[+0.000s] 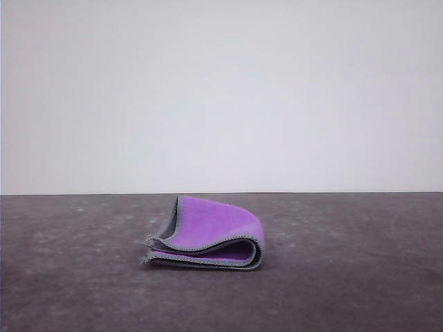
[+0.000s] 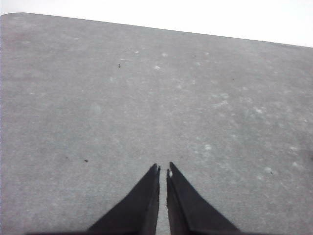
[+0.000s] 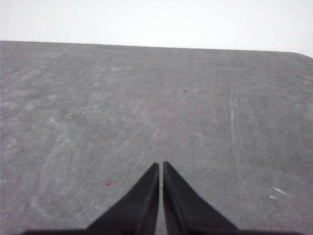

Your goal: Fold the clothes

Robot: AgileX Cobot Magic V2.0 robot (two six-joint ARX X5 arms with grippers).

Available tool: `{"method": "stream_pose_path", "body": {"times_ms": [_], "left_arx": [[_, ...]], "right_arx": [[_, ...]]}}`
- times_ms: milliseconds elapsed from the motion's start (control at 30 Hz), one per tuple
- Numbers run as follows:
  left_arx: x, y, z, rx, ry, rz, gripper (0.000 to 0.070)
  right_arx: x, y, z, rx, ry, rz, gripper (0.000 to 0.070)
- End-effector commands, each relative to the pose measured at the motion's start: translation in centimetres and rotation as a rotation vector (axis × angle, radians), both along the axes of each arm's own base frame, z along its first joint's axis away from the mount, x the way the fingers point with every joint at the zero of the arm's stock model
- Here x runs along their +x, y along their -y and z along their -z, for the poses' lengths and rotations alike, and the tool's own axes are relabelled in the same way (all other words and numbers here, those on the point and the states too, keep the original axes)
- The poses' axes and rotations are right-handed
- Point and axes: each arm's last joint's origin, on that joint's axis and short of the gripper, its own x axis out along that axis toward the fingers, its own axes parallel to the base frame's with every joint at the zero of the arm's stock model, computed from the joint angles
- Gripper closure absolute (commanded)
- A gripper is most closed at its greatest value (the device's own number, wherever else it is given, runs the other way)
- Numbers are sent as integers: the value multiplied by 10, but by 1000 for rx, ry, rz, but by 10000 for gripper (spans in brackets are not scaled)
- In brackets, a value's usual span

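Front view: the cloth (image 1: 211, 235) is seen lying on the dark grey bench (image 1: 69, 277), about midway between its left and right edges and closer to the far edge than to the near one. It is folded over on itself into a low stack of layers. The bright purple face is turned upward and outward on the top layer, and a strip of purple is also seen between the lower layers. A light-grey stitched hem is traced along every visible edge. The rounded fold is set on the right side, while the loose edges are stacked on the left, where one corner is lifted slightly and a little of the dark charcoal face is exposed. A plain pale wall is seen beyond the far edge of the bench.

Left wrist view: the left gripper (image 2: 163, 169) is held above bare, scuffed bench surface, nothing being grasped. Its black jaws are clenched, with only a thin slit left between the tips.

Right wrist view: the right gripper (image 3: 161, 164) is likewise seen over bare bench, marked by faint scratches. Its jaws are clenched on nothing, the tips almost touching.
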Motion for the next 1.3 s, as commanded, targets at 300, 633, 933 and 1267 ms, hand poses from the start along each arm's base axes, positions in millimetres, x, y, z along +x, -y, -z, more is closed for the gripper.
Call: {"method": "stream_pose_path", "body": {"times_ms": [300, 633, 933, 1267], "left_arx": [[1, 0, 7, -5, -24, -3, 684], [1, 0, 7, -5, -24, -3, 684], [1, 0, 7, -5, -24, -3, 684], [1, 0, 7, -5, -24, -3, 684]], "right_arx": [[0, 0, 0, 13, 8, 1, 690], [0, 0, 0, 13, 8, 1, 690], [0, 0, 0, 13, 8, 1, 690], [0, 0, 0, 13, 8, 1, 690]]}}
